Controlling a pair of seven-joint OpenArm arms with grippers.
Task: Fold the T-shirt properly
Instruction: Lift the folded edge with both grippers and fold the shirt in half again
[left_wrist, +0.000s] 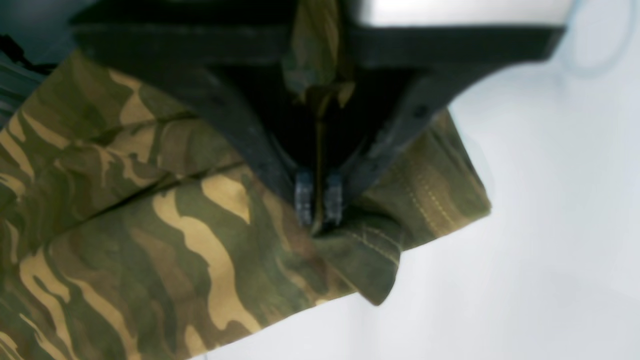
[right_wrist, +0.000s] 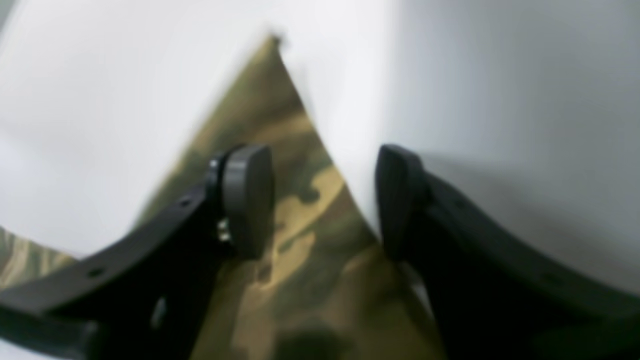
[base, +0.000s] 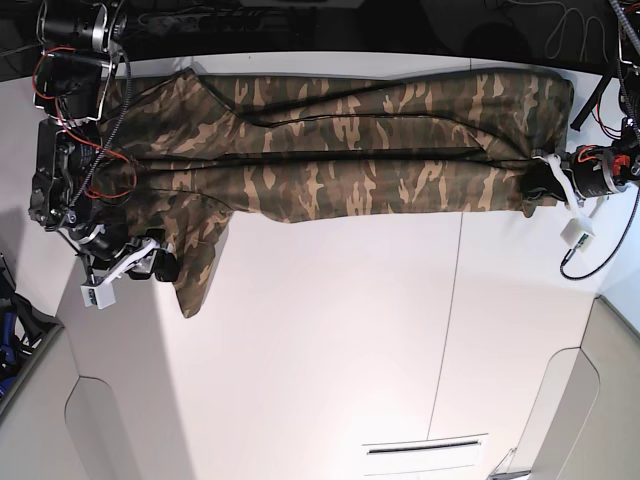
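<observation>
The camouflage T-shirt (base: 350, 150) lies stretched in a long band across the far part of the white table, one sleeve (base: 195, 275) pointing toward the front at the left. My left gripper (left_wrist: 318, 202) is shut on the shirt's stitched hem edge (left_wrist: 380, 240); in the base view it (base: 540, 190) is at the band's right end. My right gripper (right_wrist: 322, 200) is open, its pads on either side of the pointed sleeve cloth (right_wrist: 300, 250). In the base view it (base: 165, 265) sits at the sleeve's left edge.
The white table (base: 350, 350) runs toward the front, with a seam line (base: 445, 330) and a slot (base: 425, 447) near its front edge. Cables and the dark table edge (base: 330, 25) lie behind the shirt. The right arm's body (base: 70, 150) stands at the far left.
</observation>
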